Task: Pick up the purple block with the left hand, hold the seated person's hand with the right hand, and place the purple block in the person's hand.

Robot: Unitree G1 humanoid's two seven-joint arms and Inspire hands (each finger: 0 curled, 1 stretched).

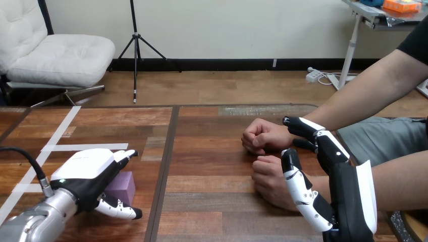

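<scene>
The purple block (124,184) lies on the wooden table (212,212) at the lower left. My left hand (86,169) hovers over it, open, its fingers (126,154) reaching past the block's far side and its thumb (120,207) on the near side. The person's two loosely closed hands rest on the table at centre right: a far hand (262,135) and a near hand (268,180). My right hand (348,199) stands open in front of the near hand's wrist, its thumb (302,194) lying across that hand and its fingers (315,135) stretched toward the far wrist, not curled round either.
White tape lines (60,136) cross the table's left part. The person's forearms (363,96) come in from the right edge. A dark seam (169,151) runs down the table's middle.
</scene>
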